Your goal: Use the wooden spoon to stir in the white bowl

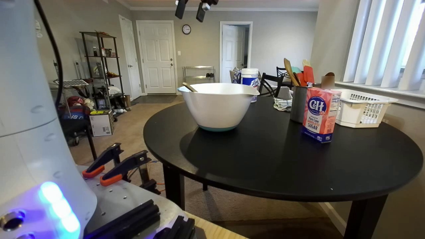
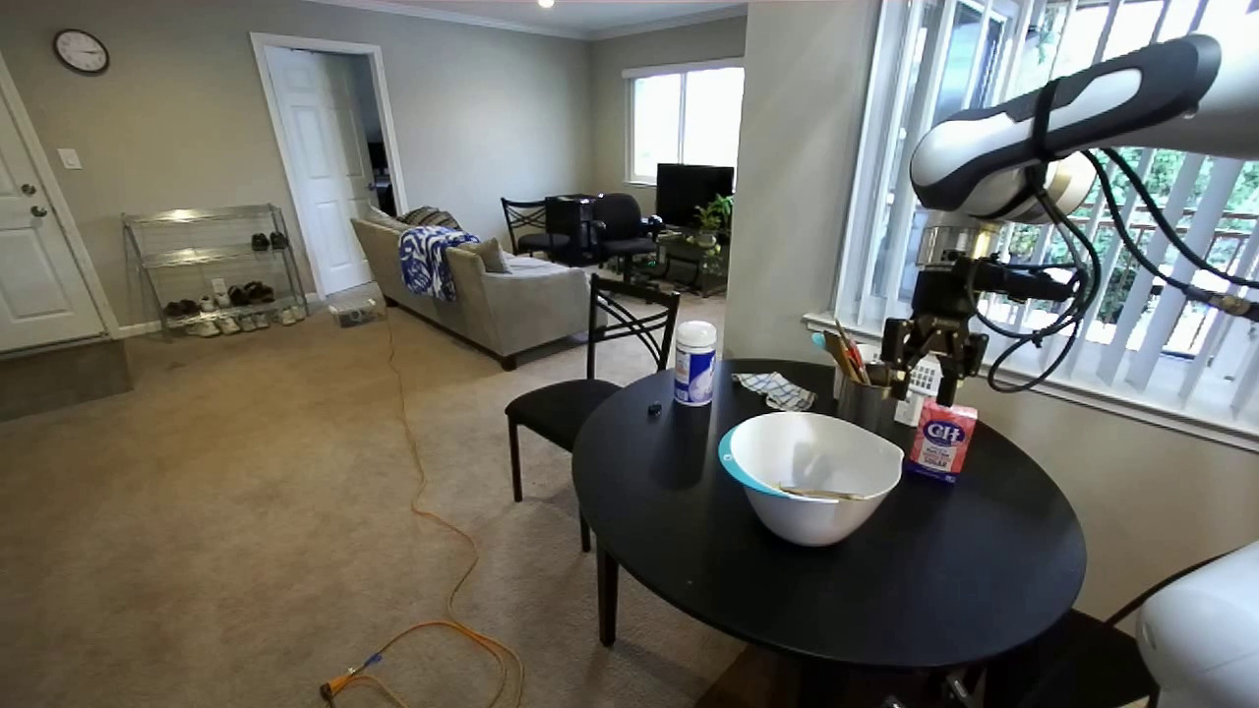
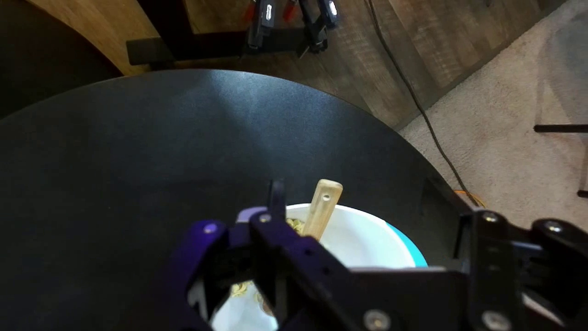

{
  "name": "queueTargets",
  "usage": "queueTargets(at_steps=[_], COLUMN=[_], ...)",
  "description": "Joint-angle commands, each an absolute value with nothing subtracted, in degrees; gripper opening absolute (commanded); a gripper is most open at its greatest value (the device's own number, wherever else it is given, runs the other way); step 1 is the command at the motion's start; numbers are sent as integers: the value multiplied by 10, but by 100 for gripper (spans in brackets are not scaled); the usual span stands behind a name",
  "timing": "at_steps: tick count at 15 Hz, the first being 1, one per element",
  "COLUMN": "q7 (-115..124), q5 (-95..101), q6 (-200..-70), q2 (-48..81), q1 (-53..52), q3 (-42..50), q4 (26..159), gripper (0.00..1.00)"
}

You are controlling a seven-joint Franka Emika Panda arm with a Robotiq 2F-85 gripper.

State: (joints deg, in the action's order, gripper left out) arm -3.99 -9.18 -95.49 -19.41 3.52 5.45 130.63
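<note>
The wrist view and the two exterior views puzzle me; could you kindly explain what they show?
The machine is a white-and-grey robot arm ending in a black two-fingered gripper. Both exterior views are taken from outside it; the wrist view looks down from the arm itself. On the round black table stand a large white bowl with flaring sides, a pink-and-blue sugar carton, a grey cylindrical utensil holder, a white plastic basket and a white canister with a blue label. A pale wooden spoon rests in the bowl, its handle reaching past the rim. The gripper is open and holds nothing.
</note>
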Motion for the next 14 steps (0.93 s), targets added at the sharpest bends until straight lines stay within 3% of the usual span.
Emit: queueTargets(at_steps=[1, 3, 14], q7=[-40, -41, -41], q5=[-94, -95, -95], q6=[-954, -954, -954], q2=[-194, -194, -194], q1=[36, 36, 36], q3=[54, 53, 53], q4=[1306, 1307, 1307], gripper=[81, 93, 93])
